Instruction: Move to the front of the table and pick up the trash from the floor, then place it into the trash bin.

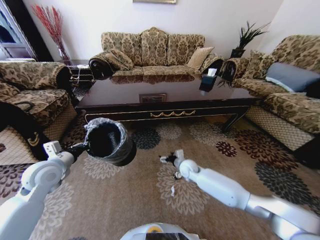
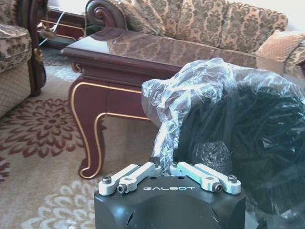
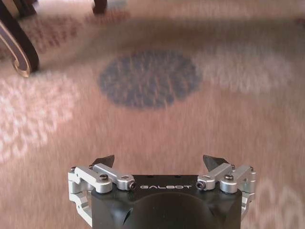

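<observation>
My left gripper [image 2: 162, 164] is shut on the rim of the trash bin [image 2: 238, 133], a black bucket with a crinkled bag. It holds the trash bin [image 1: 109, 141] tilted above the floor [image 1: 125, 200], in front of the table [image 1: 165, 97]. Out over the carpet to the bin's right, my right gripper [image 1: 167, 159] is open [image 3: 159, 161] with nothing between its fingers. Two bits of trash lie just beside the right arm: a tiny shiny cap [image 1: 176, 175] and a small white scrap [image 1: 172, 191].
Patterned sofas [image 1: 152, 50] ring the table on three sides, with an armchair [image 1: 30, 90] close at the left. A dark tissue box [image 1: 208, 80] stands on the tabletop. A curved table leg [image 2: 90, 138] is near the bin.
</observation>
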`<state>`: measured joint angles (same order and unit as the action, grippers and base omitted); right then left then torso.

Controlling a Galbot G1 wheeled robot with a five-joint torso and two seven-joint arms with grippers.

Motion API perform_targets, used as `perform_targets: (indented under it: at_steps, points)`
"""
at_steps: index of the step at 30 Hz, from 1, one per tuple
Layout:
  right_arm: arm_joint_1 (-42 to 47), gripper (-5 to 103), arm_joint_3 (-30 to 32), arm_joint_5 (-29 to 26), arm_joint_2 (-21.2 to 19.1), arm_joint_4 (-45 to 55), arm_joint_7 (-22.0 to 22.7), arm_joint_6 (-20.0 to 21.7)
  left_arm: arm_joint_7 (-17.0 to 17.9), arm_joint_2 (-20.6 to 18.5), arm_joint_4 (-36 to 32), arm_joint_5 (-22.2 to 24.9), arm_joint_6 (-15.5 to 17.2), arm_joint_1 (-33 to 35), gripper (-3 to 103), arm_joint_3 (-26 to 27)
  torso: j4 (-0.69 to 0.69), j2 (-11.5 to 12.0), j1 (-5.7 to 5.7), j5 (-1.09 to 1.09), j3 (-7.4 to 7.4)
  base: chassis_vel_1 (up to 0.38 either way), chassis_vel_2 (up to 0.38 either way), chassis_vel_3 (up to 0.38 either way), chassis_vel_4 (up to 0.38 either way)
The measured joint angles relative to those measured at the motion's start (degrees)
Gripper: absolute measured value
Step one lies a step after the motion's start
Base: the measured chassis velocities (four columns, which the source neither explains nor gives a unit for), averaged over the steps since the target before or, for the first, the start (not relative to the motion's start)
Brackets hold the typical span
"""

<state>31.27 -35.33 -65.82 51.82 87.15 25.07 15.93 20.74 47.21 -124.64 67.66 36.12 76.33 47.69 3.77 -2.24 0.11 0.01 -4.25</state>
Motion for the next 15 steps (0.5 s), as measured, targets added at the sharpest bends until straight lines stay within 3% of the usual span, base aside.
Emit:
perform_targets:
  at_steps: [7, 15]
  points:
    - [0.9, 100, -2.8, -6.9, 2.8, -3.1, 5.7, 0.0, 0.4, 2.0, -3.8, -1.3, 0.3, 0.8, 3, -1.4, 0.0, 0.0, 0.0, 0.0, 0.0, 0.0, 0.0, 0.0, 0.0]
    - [0.0, 100, -4.0, -7.3, 5.8, -11.8, 8.7, 0.7, -0.4, 3.7, -4.2, -1.8, 0.1, 0.8, 3, -1.5, 0.0, 0.0, 0.0, 0.0, 0.0, 0.0, 0.0, 0.0, 0.0]
